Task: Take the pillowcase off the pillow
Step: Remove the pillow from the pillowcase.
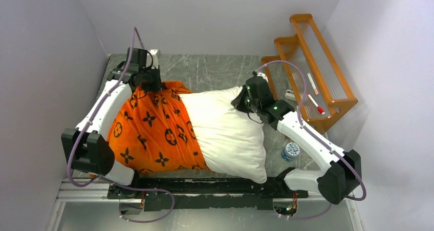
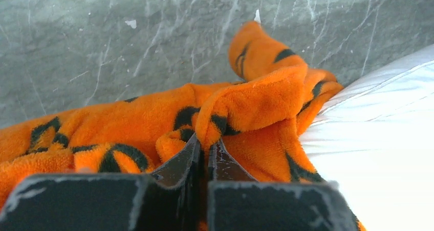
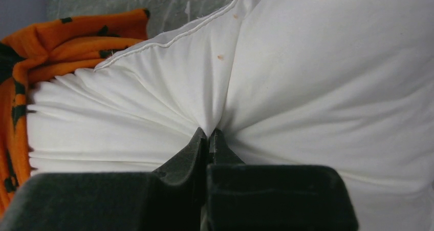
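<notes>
The orange pillowcase with dark brown motifs covers the left half of the white pillow, whose right half lies bare on the table. My left gripper is at the case's far left corner, shut on a fold of the orange fabric. In the left wrist view the gripper pinches that fold between its fingers, with the bare pillow at the right. My right gripper is at the pillow's far right corner. In its wrist view the gripper is shut on white pillow fabric, creases fanning from the pinch; the pillowcase shows at the left.
The grey marble table carries an orange wooden rack at the back right. A round tub stands by the right arm, close to the pillow's near right corner. White walls close in both sides.
</notes>
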`<state>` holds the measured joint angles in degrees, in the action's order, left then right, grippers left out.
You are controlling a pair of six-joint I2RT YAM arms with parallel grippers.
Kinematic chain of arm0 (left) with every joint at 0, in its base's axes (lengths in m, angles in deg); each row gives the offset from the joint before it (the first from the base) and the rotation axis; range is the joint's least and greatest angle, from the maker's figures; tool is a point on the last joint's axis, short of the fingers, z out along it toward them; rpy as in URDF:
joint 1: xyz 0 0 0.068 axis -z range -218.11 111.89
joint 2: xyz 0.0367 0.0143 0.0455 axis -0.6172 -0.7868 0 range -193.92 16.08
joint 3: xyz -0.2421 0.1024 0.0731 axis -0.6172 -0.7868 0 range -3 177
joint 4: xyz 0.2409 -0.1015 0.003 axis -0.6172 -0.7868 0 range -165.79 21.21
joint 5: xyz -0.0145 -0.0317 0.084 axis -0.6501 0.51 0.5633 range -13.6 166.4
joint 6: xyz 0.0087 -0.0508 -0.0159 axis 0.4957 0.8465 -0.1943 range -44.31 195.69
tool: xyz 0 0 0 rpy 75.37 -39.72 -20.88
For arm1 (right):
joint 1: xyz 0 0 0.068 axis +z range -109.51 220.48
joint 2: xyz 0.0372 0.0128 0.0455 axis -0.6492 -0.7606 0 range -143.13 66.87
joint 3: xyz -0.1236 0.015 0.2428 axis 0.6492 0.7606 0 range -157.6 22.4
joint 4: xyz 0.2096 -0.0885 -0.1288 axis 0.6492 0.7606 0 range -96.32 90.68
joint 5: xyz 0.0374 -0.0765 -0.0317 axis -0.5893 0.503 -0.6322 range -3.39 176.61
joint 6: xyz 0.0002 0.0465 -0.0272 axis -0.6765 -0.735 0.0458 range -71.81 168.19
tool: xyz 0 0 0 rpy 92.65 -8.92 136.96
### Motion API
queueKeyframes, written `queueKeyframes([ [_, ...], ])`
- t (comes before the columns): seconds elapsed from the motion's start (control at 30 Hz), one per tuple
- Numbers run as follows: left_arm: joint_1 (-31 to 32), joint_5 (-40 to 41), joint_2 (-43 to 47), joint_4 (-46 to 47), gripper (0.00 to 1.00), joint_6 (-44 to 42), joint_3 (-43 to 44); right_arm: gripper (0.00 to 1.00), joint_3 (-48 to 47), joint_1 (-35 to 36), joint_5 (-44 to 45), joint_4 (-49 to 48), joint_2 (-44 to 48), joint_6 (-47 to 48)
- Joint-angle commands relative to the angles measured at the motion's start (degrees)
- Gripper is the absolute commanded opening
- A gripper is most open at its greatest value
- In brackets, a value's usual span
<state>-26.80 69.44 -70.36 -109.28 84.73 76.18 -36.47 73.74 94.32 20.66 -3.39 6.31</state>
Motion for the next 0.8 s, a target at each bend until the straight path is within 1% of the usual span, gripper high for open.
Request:
queueKeyframes([
  [0.0,-7.9,10.2,2.1,-2.1,0.05,-4.5,0.1,0.0,0.4,-1.3,2.6,12.0,-2.4,3.8],
  [0.07,-7.8,2.5,2.1,0.0,0.05,-4.7,-0.9,0.0,-1.1,-1.3,0.0,11.7,-3.3,5.4],
  [0.13,-7.8,-2.8,1.6,1.2,0.05,-4.2,-1.4,0.0,-3.8,-1.3,-2.9,13.2,-3.5,7.4],
  [0.17,-7.8,-3.7,1.1,1.4,0.05,-3.5,-1.2,0.03,-5.5,-1.2,-4.3,14.2,-3.2,8.3],
  [0.23,-7.8,-3.3,0.1,1.4,0.05,-2.6,-0.1,0.12,-8.7,-1.2,-7.1,15.8,-1.4,10.4],
  [0.27,-7.8,-2.3,-0.5,1.5,0.05,-2.1,0.8,0.22,-10.0,-1.2,-8.9,16.5,0.4,11.4],
  [0.3,-7.8,-0.8,-1.2,1.5,0.05,-1.4,2.0,0.37,-11.4,-1.2,-10.9,17.0,1.9,12.1],
  [0.33,-7.8,1.2,-2.2,1.1,0.05,-0.7,3.5,0.49,-12.1,-1.2,-12.4,17.7,3.7,12.6],
  [0.37,-7.9,2.8,-3.8,0.5,0.05,-0.4,6.5,0.58,-12.3,-1.2,-14.2,17.9,5.4,13.1],
  [0.43,-8.0,3.5,-7.4,-0.4,0.05,0.5,11.8,0.68,-11.6,-1.3,-17.6,18.1,9.0,13.2],
  [0.53,-8.1,3.1,-13.5,-1.5,0.05,1.8,20.9,0.74,-7.5,-1.1,-24.2,17.5,13.9,11.5],
  [0.67,-8.0,2.1,-21.4,-2.1,0.05,3.7,31.2,0.78,2.8,-0.3,-34.4,13.5,20.1,5.5],
  [0.73,-7.8,-0.1,-24.8,-3.0,0.05,3.0,35.1,0.8,8.0,0.7,-34.8,11.4,23.1,1.8],
  [0.77,-7.5,-0.6,-26.2,-4.3,0.15,2.3,36.8,0.81,10.1,1.1,-33.6,11.6,23.9,0.6],
])
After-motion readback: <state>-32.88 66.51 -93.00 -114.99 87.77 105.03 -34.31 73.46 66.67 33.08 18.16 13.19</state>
